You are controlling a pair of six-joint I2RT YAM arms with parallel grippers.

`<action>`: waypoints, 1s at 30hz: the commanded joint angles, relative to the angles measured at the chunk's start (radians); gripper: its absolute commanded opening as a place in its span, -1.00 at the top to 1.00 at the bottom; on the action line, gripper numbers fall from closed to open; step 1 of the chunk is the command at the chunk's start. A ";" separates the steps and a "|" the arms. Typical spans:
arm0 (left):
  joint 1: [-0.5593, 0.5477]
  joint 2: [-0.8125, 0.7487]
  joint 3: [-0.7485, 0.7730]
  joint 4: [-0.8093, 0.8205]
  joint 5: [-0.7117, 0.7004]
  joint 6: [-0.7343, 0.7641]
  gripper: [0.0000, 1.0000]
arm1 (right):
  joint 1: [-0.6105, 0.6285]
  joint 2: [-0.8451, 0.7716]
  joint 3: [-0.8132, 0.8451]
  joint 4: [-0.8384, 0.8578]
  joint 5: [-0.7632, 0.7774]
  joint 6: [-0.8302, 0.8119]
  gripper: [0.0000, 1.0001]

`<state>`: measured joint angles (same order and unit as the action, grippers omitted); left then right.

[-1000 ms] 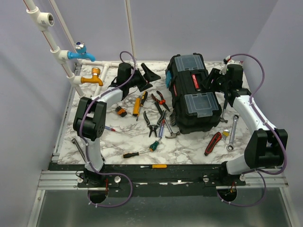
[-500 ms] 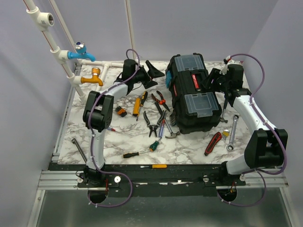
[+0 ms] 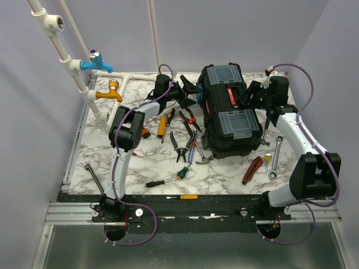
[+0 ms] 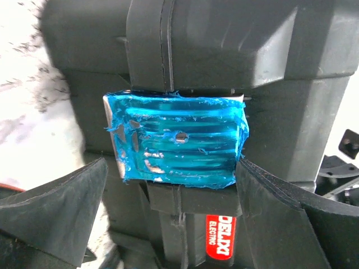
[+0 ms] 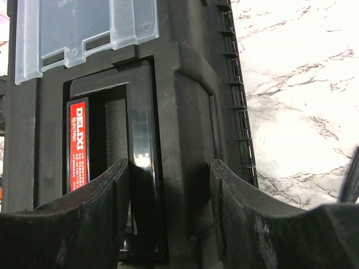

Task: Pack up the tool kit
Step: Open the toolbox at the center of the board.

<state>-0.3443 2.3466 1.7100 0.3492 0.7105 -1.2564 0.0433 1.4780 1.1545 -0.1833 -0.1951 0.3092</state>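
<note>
The tool kit's black toolbox (image 3: 231,115) stands shut at the centre right of the marble table (image 3: 224,174). My left gripper (image 3: 194,93) is open at the box's left side. In the left wrist view its fingers (image 4: 53,207) stand on either side of the teal latch (image 4: 178,140), apart from it. My right gripper (image 3: 248,96) sits on the box's right side by the red-black handle (image 3: 229,96). In the right wrist view the right gripper (image 5: 168,224) is clamped on a black lid ridge (image 5: 185,140). Loose pliers (image 3: 181,147), an orange screwdriver (image 3: 164,123) and a hammer (image 3: 202,158) lie left of the box.
Blue tap (image 3: 95,63) and orange tap (image 3: 109,92) on white pipes stand at the back left. A red-black cutter (image 3: 252,169) and wrenches (image 3: 275,159) lie right of the box. Green screwdriver (image 3: 168,179), yellow screwdriver (image 3: 182,197) and a metal rod (image 3: 92,175) lie near the front.
My left arm has swung right, carrying its open gripper from the table's back left up to the toolbox's teal latch. The right arm and toolbox have not moved.
</note>
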 commanded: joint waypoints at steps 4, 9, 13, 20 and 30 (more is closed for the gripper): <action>-0.023 0.092 0.079 0.153 0.043 -0.149 -0.97 | 0.012 0.024 0.002 -0.080 -0.149 0.045 0.50; -0.048 0.155 0.136 0.272 0.057 -0.249 -0.97 | 0.012 0.026 0.005 -0.087 -0.152 0.049 0.50; -0.051 0.200 0.159 0.439 0.056 -0.353 -0.70 | 0.012 0.027 0.002 -0.086 -0.163 0.053 0.50; -0.050 0.188 0.163 0.608 0.054 -0.397 0.23 | 0.011 0.034 -0.006 -0.082 -0.184 0.053 0.50; -0.040 0.002 0.033 0.312 0.013 -0.095 1.00 | 0.012 0.038 0.002 -0.108 -0.150 0.035 0.51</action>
<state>-0.3618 2.5027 1.7561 0.7120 0.7185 -1.5402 0.0341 1.4792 1.1572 -0.1864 -0.2199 0.3061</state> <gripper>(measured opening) 0.771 0.567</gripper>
